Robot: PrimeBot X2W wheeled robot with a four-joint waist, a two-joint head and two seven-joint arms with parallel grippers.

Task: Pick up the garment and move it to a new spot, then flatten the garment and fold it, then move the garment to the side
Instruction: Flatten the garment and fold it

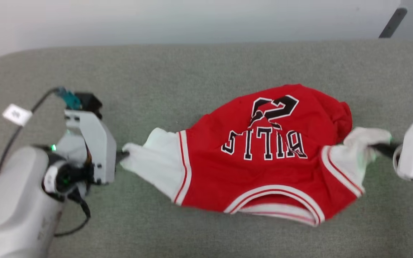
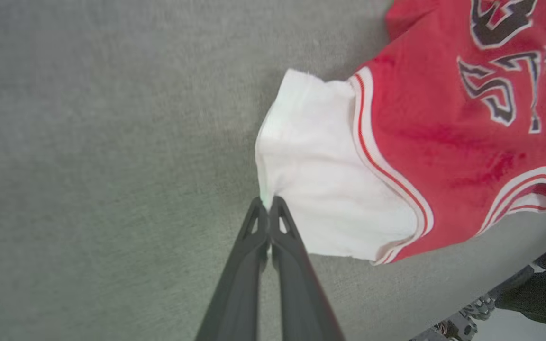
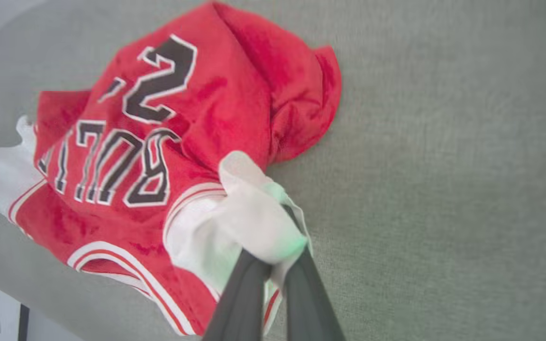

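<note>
One garment (image 1: 264, 172) (lettering upside down), two white sleeves (image 1: 158, 161), left gripper (image 1: 124, 154) pinching one, right gripper (image 1: 375, 146) pinching the other

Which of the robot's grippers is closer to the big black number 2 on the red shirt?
Right. The right gripper pinches the shirt's white sleeve, a short way from the number 2. The left gripper pinches the other sleeve, farther off, beyond the lettering.

The left tool (image 2: 268, 202), fingers pressed together, pinches the edge of the white sleeve (image 2: 320, 189) of the red jersey (image 2: 443, 142) on the grey counter (image 2: 88, 166).
</note>
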